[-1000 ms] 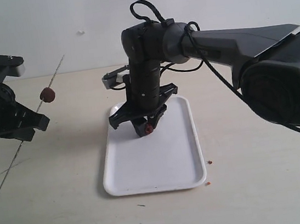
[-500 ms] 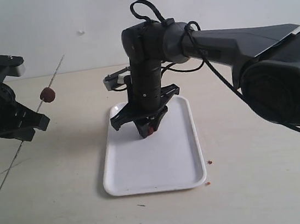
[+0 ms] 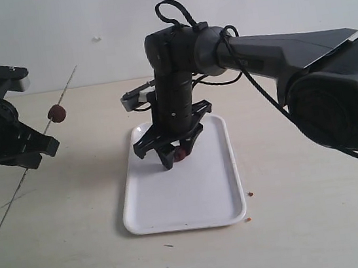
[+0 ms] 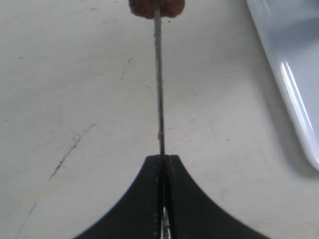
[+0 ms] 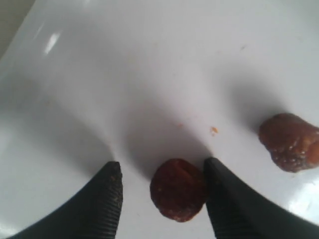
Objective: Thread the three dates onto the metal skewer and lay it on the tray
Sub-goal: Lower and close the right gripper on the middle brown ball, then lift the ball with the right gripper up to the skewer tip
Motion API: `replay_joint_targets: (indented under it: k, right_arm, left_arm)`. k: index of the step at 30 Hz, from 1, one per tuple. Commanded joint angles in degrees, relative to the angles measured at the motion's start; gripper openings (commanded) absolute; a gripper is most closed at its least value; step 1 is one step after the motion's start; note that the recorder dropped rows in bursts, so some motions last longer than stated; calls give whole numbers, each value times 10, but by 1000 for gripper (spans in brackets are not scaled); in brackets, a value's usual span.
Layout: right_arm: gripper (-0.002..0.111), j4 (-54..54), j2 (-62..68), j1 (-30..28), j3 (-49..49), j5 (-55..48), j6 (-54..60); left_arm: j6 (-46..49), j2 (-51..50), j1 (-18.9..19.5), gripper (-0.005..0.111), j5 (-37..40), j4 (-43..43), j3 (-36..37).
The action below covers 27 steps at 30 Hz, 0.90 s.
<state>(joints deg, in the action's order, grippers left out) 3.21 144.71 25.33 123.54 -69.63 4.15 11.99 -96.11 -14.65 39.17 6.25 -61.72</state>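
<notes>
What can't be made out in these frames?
- Exterior view: second loose date, hidden behind the right gripper over the tray.
- Left wrist view: skewered date cut off by the top edge; skewer tip beyond it unseen.
- Right wrist view: whether one finger touches the nearer date; blurred, shadowed.

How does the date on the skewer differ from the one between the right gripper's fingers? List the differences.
The skewered date is pierced by the skewer; the loose date is not threaded. The skewered date is up in the air, on the skewer clamped in the shut left gripper; the loose date lies on the tray, inside the open right gripper. Both are reddish-brown and wrinkled.
</notes>
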Motion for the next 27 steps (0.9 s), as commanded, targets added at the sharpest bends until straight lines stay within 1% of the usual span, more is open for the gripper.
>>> replay_joint_targets:
  k: [1,8,14,16,20,22,24,27]
  right_arm:
    - [54,-4,-5,-1,4,-3,41]
    - [54,-4,-5,0,4,-3,153]
    - [53,-4,-5,0,4,-3,215]
    - [49,-4,-5,0,4,-3,213]
    - [33,-3,-5,0,4,-3,190]
    - [27,-3,-5,0,4,-3,177]
    - [25,-3,-5,0,4,-3,162]
    - [25,-3,-6,0,4,-3,133]
  left_arm:
    - [-2,4,1,0,-4,4,-3]
    - [-2,4,1,0,-4,4,-3]
    - [-2,4,1,0,-7,4,-3]
    - [-2,4,1,0,-9,4,-3]
    - [-2,4,1,0,-10,4,-3]
    - [-2,4,1,0,-10,4,-3]
    - [-2,4,1,0,-10,5,-3]
    - [-2,4,1,0,-10,5,-3]
